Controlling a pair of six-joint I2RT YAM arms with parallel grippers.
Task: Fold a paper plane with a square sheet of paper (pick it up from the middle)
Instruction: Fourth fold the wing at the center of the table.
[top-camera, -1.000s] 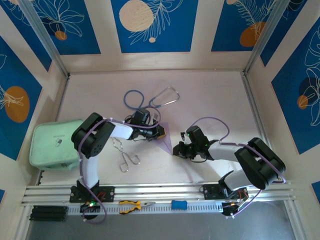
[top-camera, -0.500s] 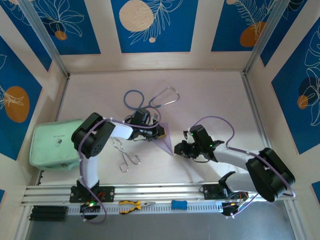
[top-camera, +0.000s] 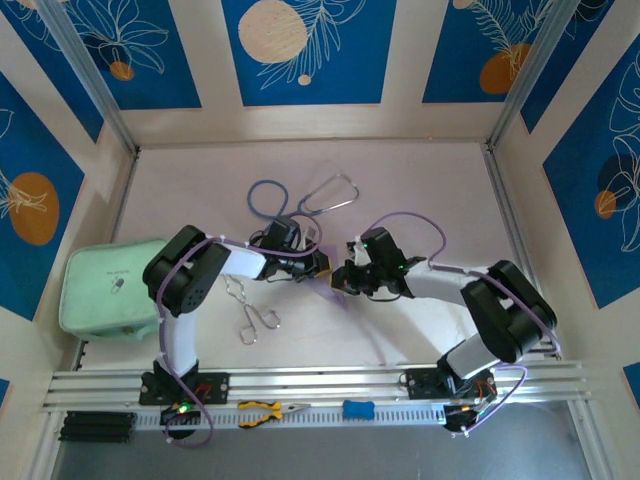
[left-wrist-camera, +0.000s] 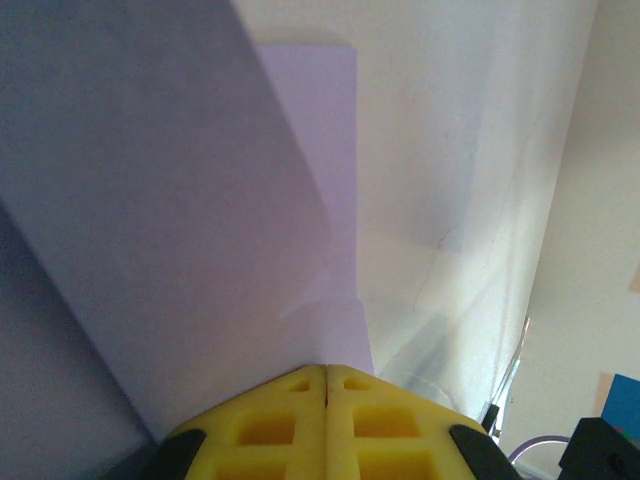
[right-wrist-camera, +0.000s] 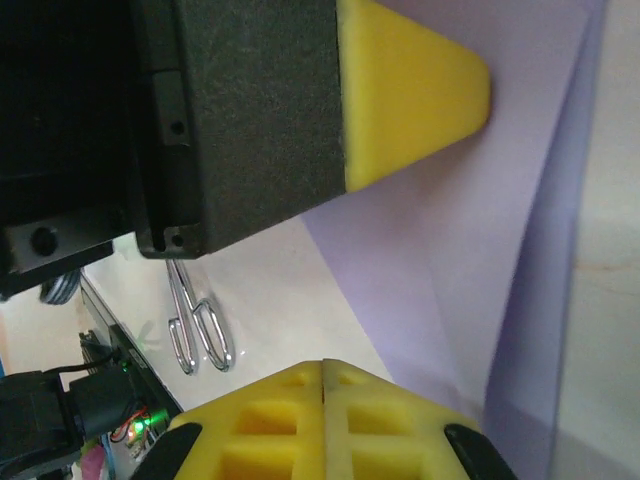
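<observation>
Pin the folded square sheet of paper (right-wrist-camera: 450, 250) flat in the middle of the bench (top-camera: 430, 190) with the left gripper (left-wrist-camera: 327, 370), pressed together tip-down on it. Draw the right gripper (right-wrist-camera: 323, 366), likewise pressed together at the sheet's edge, slowly along the fold; press firmly, without dragging, to sharpen the crease and avoid shifting layers.

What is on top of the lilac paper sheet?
The shut left gripper rests over the square sheet of paper, its yellow fingertip lying over the lilac surface. The paper under that fingertip is covered, and the fingertip touches it.
</observation>
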